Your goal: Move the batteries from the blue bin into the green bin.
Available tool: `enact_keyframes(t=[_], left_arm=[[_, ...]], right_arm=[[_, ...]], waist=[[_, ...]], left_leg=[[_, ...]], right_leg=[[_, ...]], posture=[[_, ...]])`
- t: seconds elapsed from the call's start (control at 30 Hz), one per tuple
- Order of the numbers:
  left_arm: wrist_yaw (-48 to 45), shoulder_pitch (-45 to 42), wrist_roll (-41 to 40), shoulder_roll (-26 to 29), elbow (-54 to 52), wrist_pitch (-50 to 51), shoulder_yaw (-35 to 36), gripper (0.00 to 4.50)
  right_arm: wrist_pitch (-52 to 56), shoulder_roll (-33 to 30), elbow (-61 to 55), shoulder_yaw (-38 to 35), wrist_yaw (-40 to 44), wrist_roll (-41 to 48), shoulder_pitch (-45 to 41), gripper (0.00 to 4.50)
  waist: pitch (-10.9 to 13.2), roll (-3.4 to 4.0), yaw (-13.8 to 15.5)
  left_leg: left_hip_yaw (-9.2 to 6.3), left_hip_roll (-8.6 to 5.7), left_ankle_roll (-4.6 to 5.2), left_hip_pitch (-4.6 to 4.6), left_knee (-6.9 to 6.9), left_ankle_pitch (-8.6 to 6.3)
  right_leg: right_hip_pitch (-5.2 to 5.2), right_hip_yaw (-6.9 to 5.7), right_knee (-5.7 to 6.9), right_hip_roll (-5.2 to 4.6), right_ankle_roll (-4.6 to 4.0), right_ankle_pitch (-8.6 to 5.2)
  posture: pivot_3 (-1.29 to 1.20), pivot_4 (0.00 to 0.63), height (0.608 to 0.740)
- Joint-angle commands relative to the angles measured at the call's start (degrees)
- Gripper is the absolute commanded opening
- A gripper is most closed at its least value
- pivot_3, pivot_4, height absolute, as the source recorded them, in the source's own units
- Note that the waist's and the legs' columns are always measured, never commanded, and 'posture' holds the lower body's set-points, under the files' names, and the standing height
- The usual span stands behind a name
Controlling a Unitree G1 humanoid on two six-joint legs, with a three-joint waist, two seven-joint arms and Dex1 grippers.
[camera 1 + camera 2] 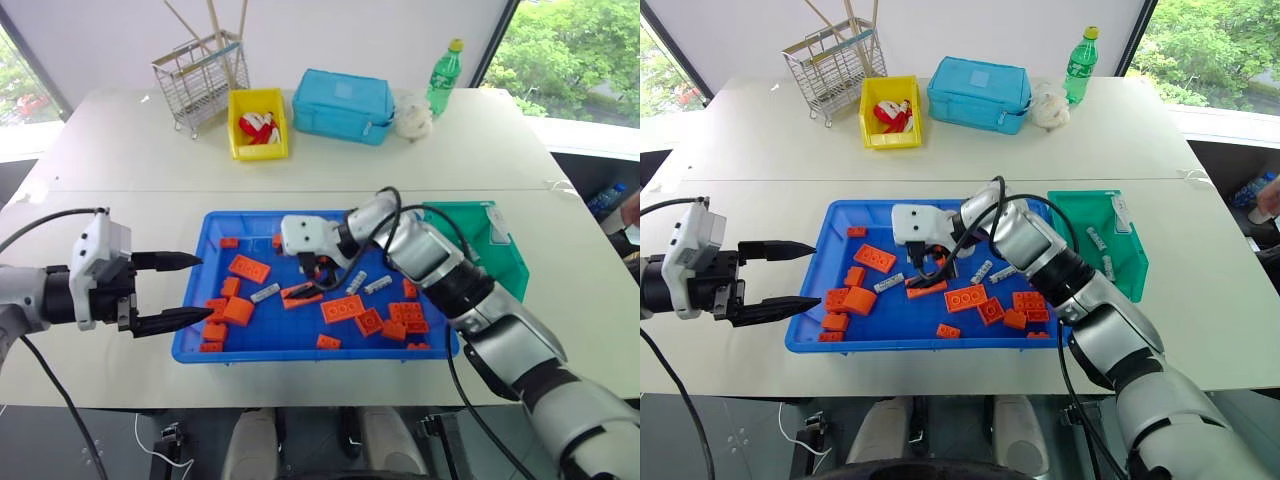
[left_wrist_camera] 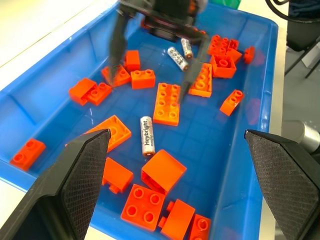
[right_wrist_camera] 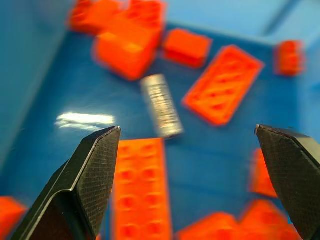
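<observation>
I have the right hand (image 1: 928,268) down inside the blue bin (image 1: 805,300), fingers spread wide and empty, pointing across the bin toward my left. Its wrist view looks straight at one battery (image 3: 161,105) lying flat on the bin floor between the open fingers, so I read this as lining up a pick: the wide spread leaves room on both sides of the cylinder, which has orange toy bricks (image 1: 966,298) close around it.

That battery (image 1: 889,283) lies near the bin's middle, just left of the hand. Two more batteries (image 1: 992,272) lie side by side on the other side of the hand, toward the green bin (image 1: 1135,270). The green bin stands on the counter (image 1: 940,160) hard against the blue bin's right end, close enough that each carry is short; at least two batteries (image 1: 1096,239) already rest inside it.

The left hand (image 1: 785,275) hovers level at the blue bin's left edge, fingers apart and holding nothing. I judge it is parked there to stay clear of the working arm while keeping its camera over the bin.

The main risk I see is the fingers catching a neighbouring brick along with the battery, or nudging the round battery so that it rolls aside.
</observation>
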Motion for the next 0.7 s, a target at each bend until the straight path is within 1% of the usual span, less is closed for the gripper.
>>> enact_keyframes(t=[0.03, 0.07, 0.13, 0.2, 0.3, 0.43, 0.67, 0.7], left_arm=[[0.3, -0.7, -0.9, 0.6, -1.0, 0.0, 1.9, 4.5], [0.2, -0.9, -0.9, 0.7, -0.8, 0.0, 1.9, 4.5], [0.0, -1.1, -0.9, 0.9, -0.6, 0.0, 1.9, 4.5], [-0.1, -1.3, -0.8, 1.0, -0.4, 0.1, 1.9, 4.5], [0.0, -1.2, -0.9, 1.0, -0.6, 0.2, 2.1, 4.5], [0.1, -0.9, -0.9, 0.8, -0.9, 0.2, 2.3, 4.5], [0.5, -0.4, -0.9, 0.4, -1.2, 0.1, 2.5, 4.5], [0.6, -0.4, -0.9, 0.3, -1.2, 0.0, 2.4, 4.5]], right_arm=[[1.5, 1.7, -1.8, 0.1, -0.4, -0.4, 0.5, 4.42], [2.0, 2.4, -1.4, 0.0, -0.8, -0.4, 0.7, 4.19], [2.6, 3.5, -1.0, -0.2, -1.3, -0.5, 1.0, 3.58], [3.0, 4.9, 0.3, -0.2, -2.3, -0.9, 0.9, 2.64], [3.7, 6.7, 2.2, -0.4, -3.5, -1.3, 0.6, 2.64], [3.2, 7.0, 3.6, 0.3, -3.7, -2.3, 1.0, 2.64], [-1.5, 7.4, 8.3, 2.2, -3.6, -5.5, 0.9, 2.64], [-2.2, 7.6, 9.0, 2.4, -3.4, -5.8, 0.7, 2.1]], waist=[[0.0, 0.0, 0.0], [0.0, 0.0, 0.0], [0.0, -0.01, 0.1], [0.0, 0.0, 0.1], [0.0, 0.0, 0.1], [0.0, 0.0, 0.2], [0.0, 0.0, 0.1], [0.0, -0.01, 0.0]], left_leg=[[0.0, 0.0, 0.0, 0.0, 0.0, 0.0], [0.01, 0.0, 0.0, 0.0, 0.0, 0.0], [0.01, 0.0, 0.0, 0.0, 0.01, 0.0], [0.01, 0.0, 0.0, 0.0, 0.01, 0.0], [0.01, 0.0, 0.0, 0.0, 0.0, 0.0], [0.02, -0.01, 0.0, -0.01, 0.01, 0.0], [0.01, -0.01, 0.0, -0.01, 0.0, 0.0], [0.01, -0.01, 0.0, 0.0, 0.0, 0.0]], right_leg=[[0.0, 0.0, 0.0, 0.0, -0.01, 0.0], [0.0, 0.0, 0.0, -0.01, -0.01, 0.0], [0.0, 0.0, 0.0, -0.01, -0.01, 0.0], [0.0, 0.0, 0.0, -0.01, -0.01, 0.0], [0.0, 0.0, 0.0, -0.01, -0.01, 0.0], [0.0, 0.0, -0.01, -0.02, -0.02, 0.0], [0.0, 0.0, -0.01, -0.02, -0.02, 0.0], [0.0, 0.0, -0.01, -0.02, -0.02, 0.0]], posture=[[0.0, 0.15, 0.736], [0.0, 0.15, 0.736], [0.0, 0.15, 0.736], [0.0, 0.15, 0.736], [0.0, 0.15, 0.736], [0.0, 0.15, 0.736], [0.0, 0.15, 0.736], [0.0, 0.15, 0.736]])
